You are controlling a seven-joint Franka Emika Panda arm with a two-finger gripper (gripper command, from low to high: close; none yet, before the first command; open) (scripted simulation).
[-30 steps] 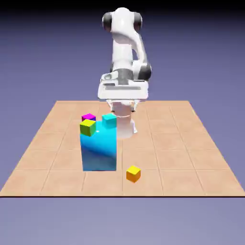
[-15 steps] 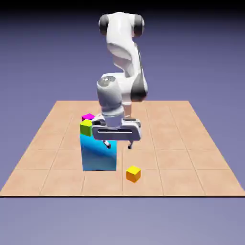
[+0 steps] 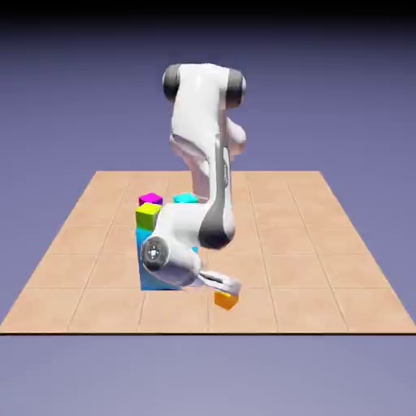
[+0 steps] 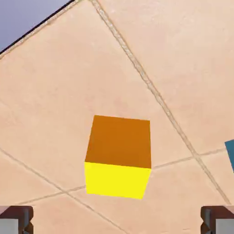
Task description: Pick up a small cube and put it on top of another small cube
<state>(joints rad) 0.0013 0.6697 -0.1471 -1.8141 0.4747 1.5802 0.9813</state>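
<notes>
White Panda arm (image 3: 195,122): now reaches down beside the large blue block (image 3: 147,268), having swung forward from above the table's middle; this likely begins the grasp. Claw (image 4: 117,220): 2 fingers spread fully wide, nothing held. Orange-yellow cube (image 4: 119,141): on the tiled table (image 3: 317,276), ahead of the gap between the 2 fingertips. Near table edge: close to the cube; open tiles lie toward the exterior view's right, while the block limits room opposite.
</notes>
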